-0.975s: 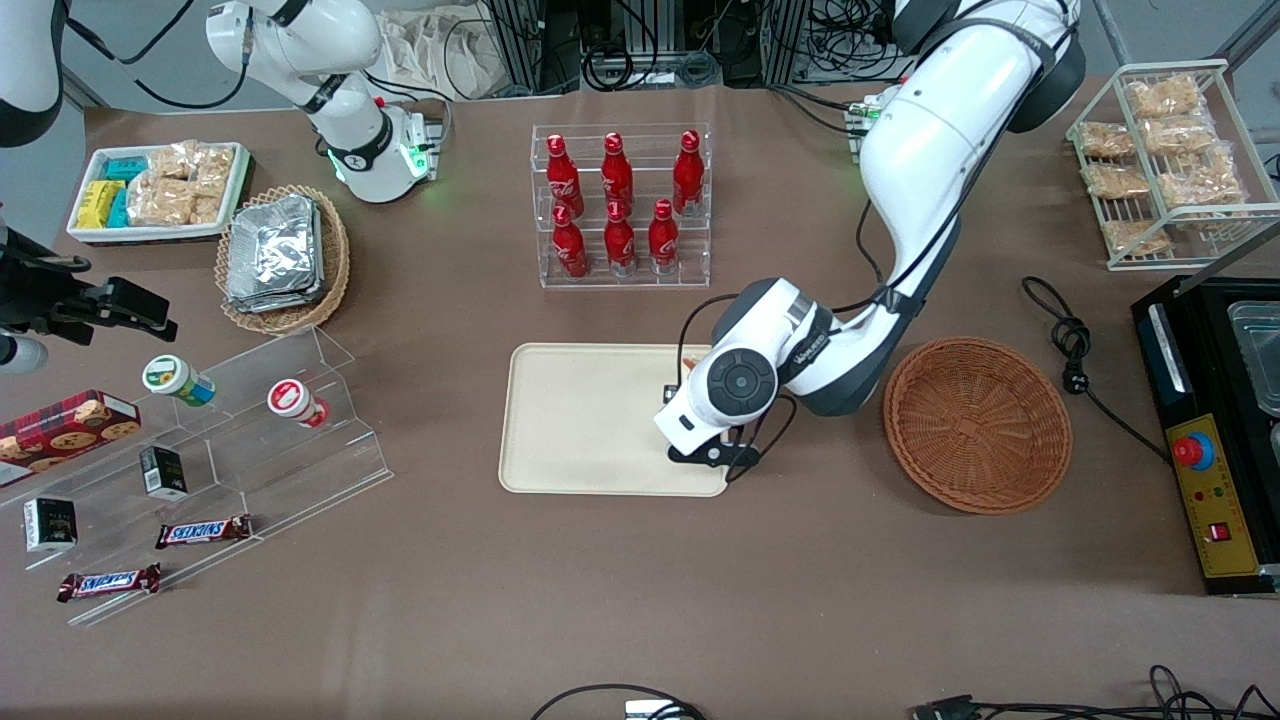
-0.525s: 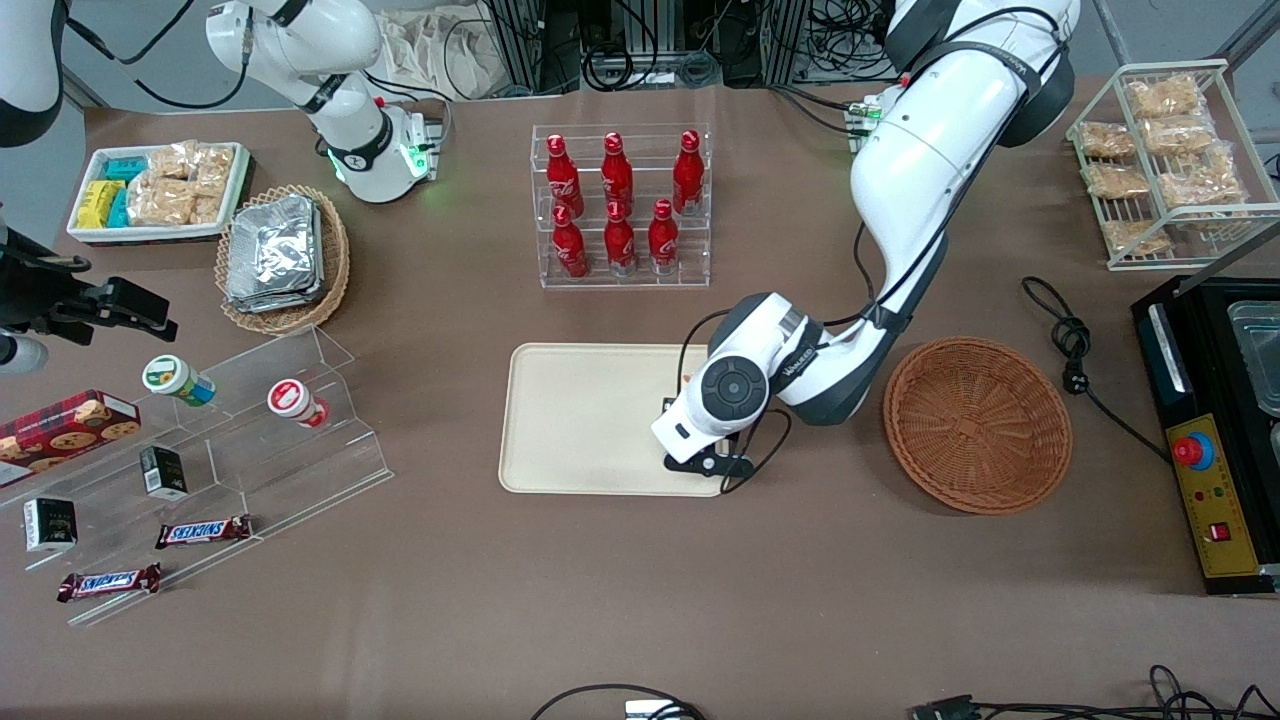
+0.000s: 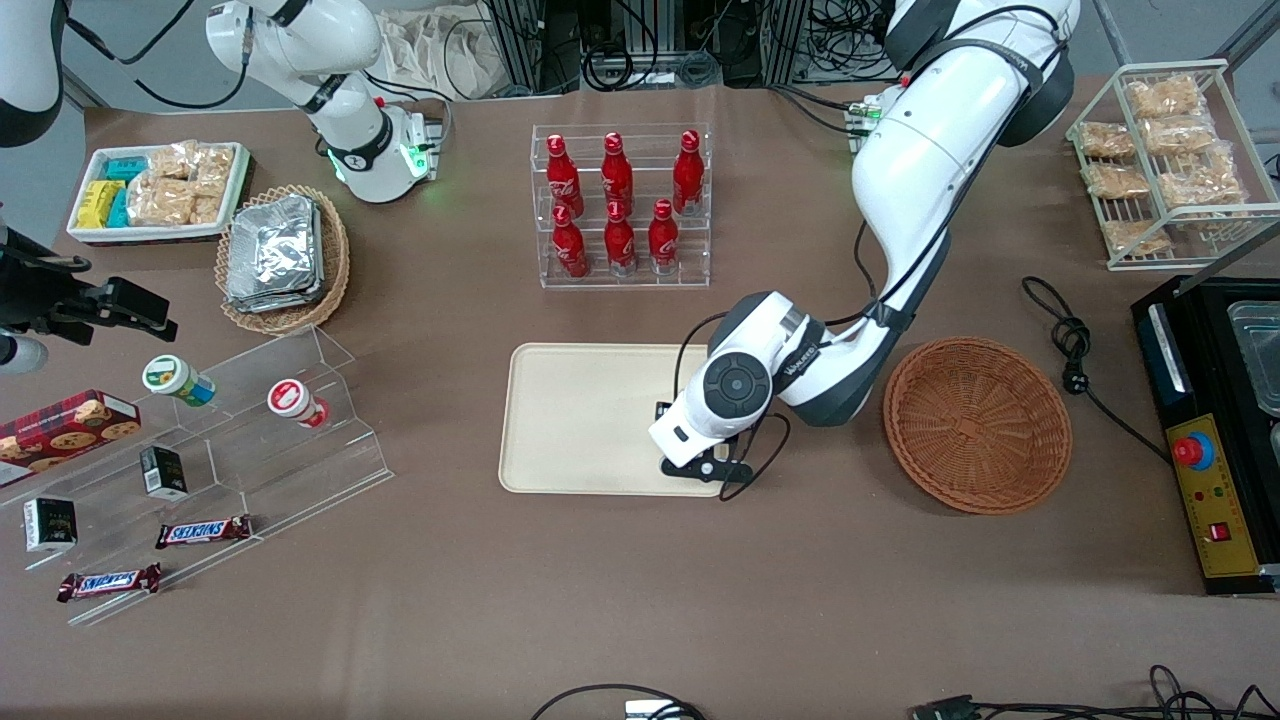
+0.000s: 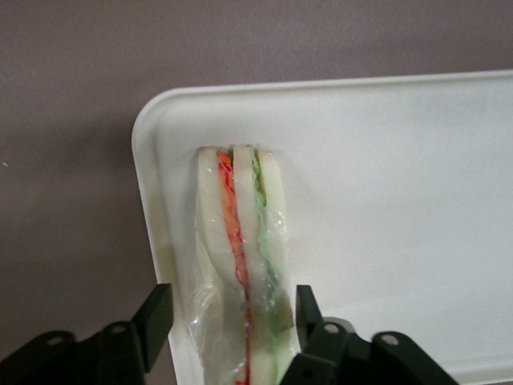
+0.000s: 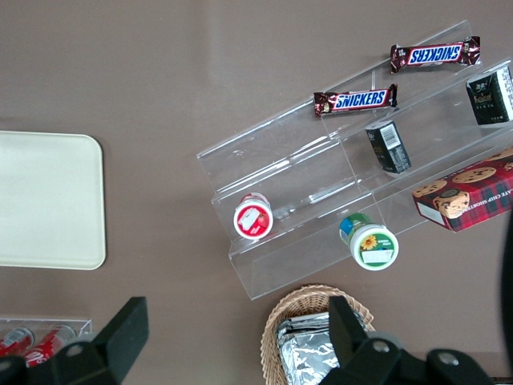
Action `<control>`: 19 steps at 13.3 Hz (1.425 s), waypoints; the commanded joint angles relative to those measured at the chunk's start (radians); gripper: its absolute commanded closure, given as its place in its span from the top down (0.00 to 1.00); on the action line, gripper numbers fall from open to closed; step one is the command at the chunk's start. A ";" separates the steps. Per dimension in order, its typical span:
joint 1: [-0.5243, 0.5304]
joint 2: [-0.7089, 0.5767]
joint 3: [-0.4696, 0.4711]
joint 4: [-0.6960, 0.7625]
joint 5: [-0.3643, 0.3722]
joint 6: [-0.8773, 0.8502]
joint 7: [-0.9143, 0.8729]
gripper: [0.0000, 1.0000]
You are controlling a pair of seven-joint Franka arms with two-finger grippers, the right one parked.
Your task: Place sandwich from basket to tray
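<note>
Left wrist view: claw [image 4: 232,317] flanks the sandwich [image 4: 240,265] on the tray [image 4: 385,184], mostly open; widen fully, then lift straight.

My front camera looks steeply down over the whole table from high up, facing the arms, with the tray [image 3: 585,420] near its middle. My left wrist camera sits close, looking down past the gripper [image 4: 232,325] onto the sandwich [image 4: 240,273] and one tray [image 4: 385,200] corner. My right wrist camera looks down from higher, sharing the other end of the tray [image 5: 48,200], the snack shelf and the basket with the front camera.
</note>
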 commanded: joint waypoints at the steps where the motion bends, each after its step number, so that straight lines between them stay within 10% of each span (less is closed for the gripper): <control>1: 0.013 -0.055 0.004 0.003 0.014 -0.016 -0.003 1.00; 4: 0.054 -0.165 0.005 -0.067 0.015 -0.049 -0.010 1.00; 10: 0.273 -0.671 0.001 -0.690 0.000 0.112 0.118 1.00; 19: 0.583 -0.704 0.008 -0.278 -0.143 -0.485 0.323 1.00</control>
